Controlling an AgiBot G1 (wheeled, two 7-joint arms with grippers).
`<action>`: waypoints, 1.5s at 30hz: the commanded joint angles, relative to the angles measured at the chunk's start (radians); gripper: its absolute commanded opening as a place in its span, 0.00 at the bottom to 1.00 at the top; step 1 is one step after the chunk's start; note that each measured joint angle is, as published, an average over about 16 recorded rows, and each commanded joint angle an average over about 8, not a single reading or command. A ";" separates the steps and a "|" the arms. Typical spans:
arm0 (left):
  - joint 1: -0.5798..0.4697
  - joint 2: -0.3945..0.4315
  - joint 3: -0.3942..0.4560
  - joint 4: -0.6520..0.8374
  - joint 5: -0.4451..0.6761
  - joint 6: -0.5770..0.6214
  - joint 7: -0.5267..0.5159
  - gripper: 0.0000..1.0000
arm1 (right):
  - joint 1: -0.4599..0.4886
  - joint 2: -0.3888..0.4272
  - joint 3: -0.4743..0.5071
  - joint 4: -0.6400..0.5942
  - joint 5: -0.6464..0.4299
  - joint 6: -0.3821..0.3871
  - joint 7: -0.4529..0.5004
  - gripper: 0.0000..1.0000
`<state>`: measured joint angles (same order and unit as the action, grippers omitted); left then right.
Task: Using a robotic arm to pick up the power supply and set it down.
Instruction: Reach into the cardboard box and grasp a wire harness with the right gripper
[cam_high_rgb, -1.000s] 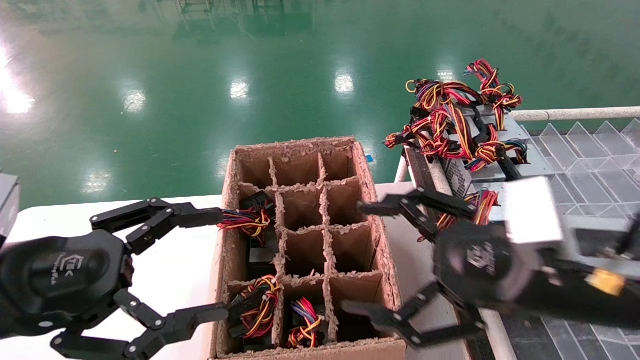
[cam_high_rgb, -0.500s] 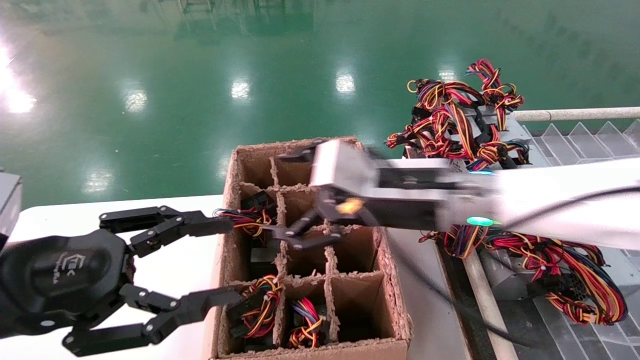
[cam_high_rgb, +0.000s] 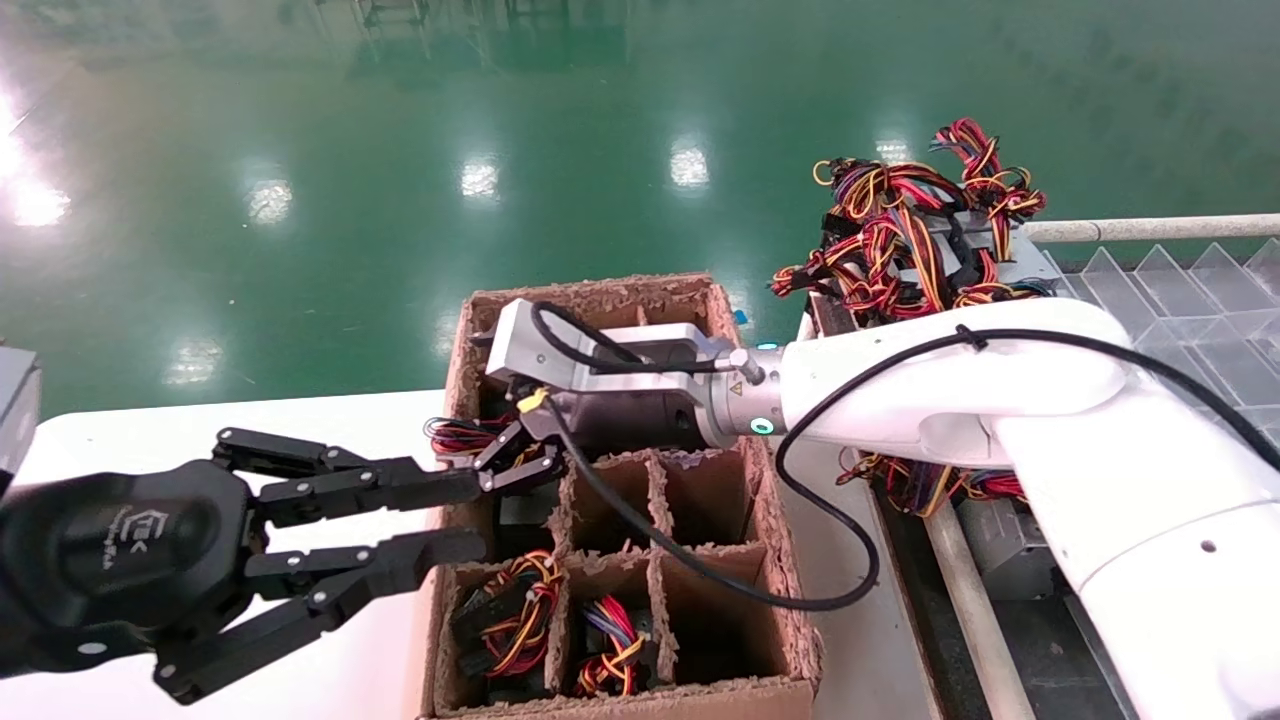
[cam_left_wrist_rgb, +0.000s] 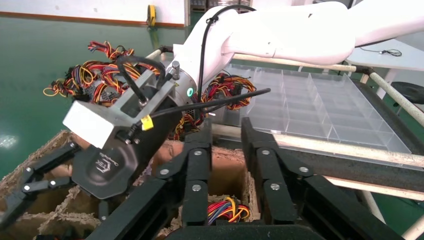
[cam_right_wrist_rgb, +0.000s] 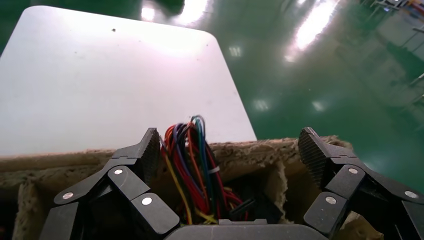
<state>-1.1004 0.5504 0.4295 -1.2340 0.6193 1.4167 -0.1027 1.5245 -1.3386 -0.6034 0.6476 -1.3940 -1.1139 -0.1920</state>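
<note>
Over the cardboard divider box (cam_high_rgb: 615, 500) on the white worktop (cam_high_rgb: 200, 430), the right claw (cam_high_rgb: 500, 455) of the robotic arm (cam_high_rgb: 950, 390) reaches across from 3 o'clock and hangs above a cell in the left-hand column, its fingers spread wide. Directly beneath and between those fingers lies a power supply (cam_right_wrist_rgb: 240, 207), dark inside the cell, with its bundle of red, yellow, blue and black wires (cam_right_wrist_rgb: 190, 160) rising up between the two ribbed pads (cam_right_wrist_rgb: 150, 150); neither pad is seen to touch the wires or the casing. From the head camera the same bundle shows at the 9 o'clock side of the claw, against the box's left wall. The left claw (cam_high_rgb: 440, 515) sits at 9 o'clock of the box, just outside its left wall, fingers parted only narrowly and gripping nothing. More wired units fill the two nearest cells at 6 o'clock (cam_high_rgb: 560, 630). At 2 o'clock, beyond the arm's white forearm, a heap of further power supplies (cam_high_rgb: 920, 240) with tangled cables rests at the edge of a clear plastic tray (cam_high_rgb: 1180, 300).
</note>
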 joint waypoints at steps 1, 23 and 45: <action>0.000 0.000 0.000 0.000 0.000 0.000 0.000 0.00 | 0.011 -0.009 -0.004 -0.035 0.007 -0.009 -0.019 0.47; 0.000 0.000 0.000 0.000 0.000 0.000 0.000 0.00 | 0.028 -0.010 -0.128 -0.099 0.073 0.049 -0.057 0.00; 0.000 0.000 0.000 0.000 0.000 0.000 0.000 0.00 | 0.059 -0.011 -0.199 -0.188 0.163 0.010 -0.129 0.00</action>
<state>-1.1004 0.5504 0.4295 -1.2340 0.6193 1.4167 -0.1027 1.5851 -1.3493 -0.8015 0.4657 -1.2325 -1.1021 -0.3212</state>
